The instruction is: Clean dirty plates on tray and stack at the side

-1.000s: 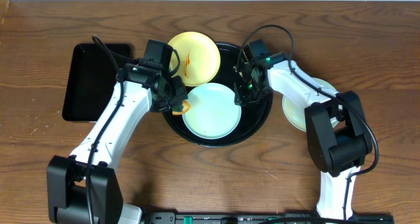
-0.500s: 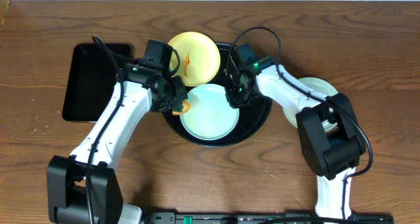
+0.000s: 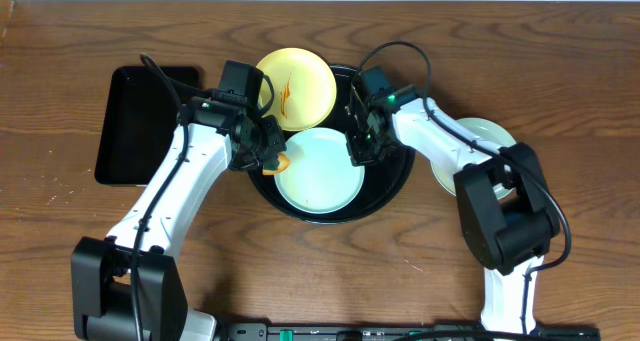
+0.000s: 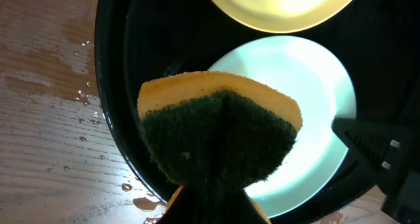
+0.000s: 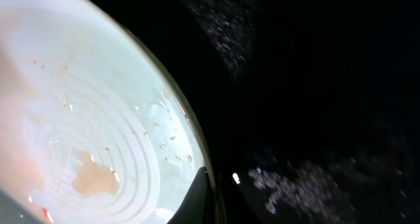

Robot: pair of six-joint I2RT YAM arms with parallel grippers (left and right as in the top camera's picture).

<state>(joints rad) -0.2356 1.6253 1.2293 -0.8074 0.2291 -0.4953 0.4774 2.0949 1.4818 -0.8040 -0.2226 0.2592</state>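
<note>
The round black tray (image 3: 396, 177) holds a light blue plate (image 3: 318, 171). A pale yellow plate (image 3: 300, 81) with an orange smear lies over the tray's far-left rim. My left gripper (image 3: 268, 159) is shut on a yellow sponge (image 4: 220, 129) with a dark green scouring face, held over the tray's left rim beside the blue plate (image 4: 315, 99). My right gripper (image 3: 361, 149) is shut on the blue plate's right rim. In the right wrist view the plate (image 5: 85, 119) shows faint orange residue, and one finger (image 5: 197, 201) lies over its edge.
A rectangular black tray (image 3: 140, 121) lies left of the round one. A pale plate (image 3: 478, 141) sits on the table at the right, partly under my right arm. Water drops (image 4: 82, 99) wet the wood beside the tray's left rim (image 4: 108, 119).
My right gripper has moved left onto the blue plate's right rim and closed on it. The left arm and sponge have not moved.
</note>
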